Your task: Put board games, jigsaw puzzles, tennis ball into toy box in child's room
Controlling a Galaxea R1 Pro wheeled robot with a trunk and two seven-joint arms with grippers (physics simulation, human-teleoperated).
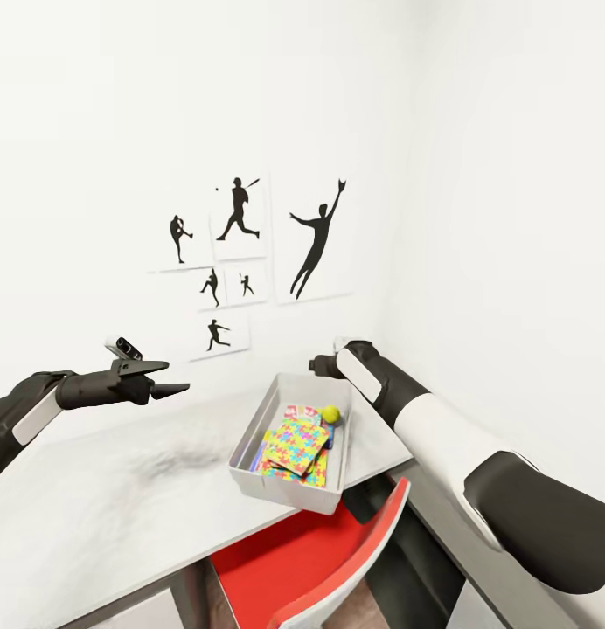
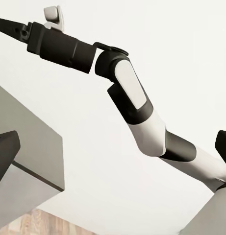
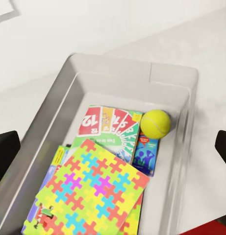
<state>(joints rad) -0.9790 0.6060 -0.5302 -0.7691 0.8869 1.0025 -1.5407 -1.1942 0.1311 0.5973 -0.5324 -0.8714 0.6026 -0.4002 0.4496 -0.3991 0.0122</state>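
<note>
Right wrist view shows the tennis ball (image 3: 155, 123) resting in the toy box (image 3: 174, 73) beside the jigsaw puzzles (image 3: 93, 188). It looks light and prone to rolling, so I'd grip across its middle. My right gripper (image 3: 113, 149) hangs spread wide and empty; my left gripper (image 1: 173, 378) is parted, empty.

The toy box (image 1: 250, 441) on the table (image 1: 119, 498) holds jigsaw puzzles (image 3: 90, 188), board games (image 3: 110, 125), and the tennis ball (image 3: 155, 123) at 2 o'clock.

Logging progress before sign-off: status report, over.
Left gripper open, empty, over the table. Right gripper open above the toy box. Puzzles, game boxes, tennis ball inside. Nothing obstructing.
</note>
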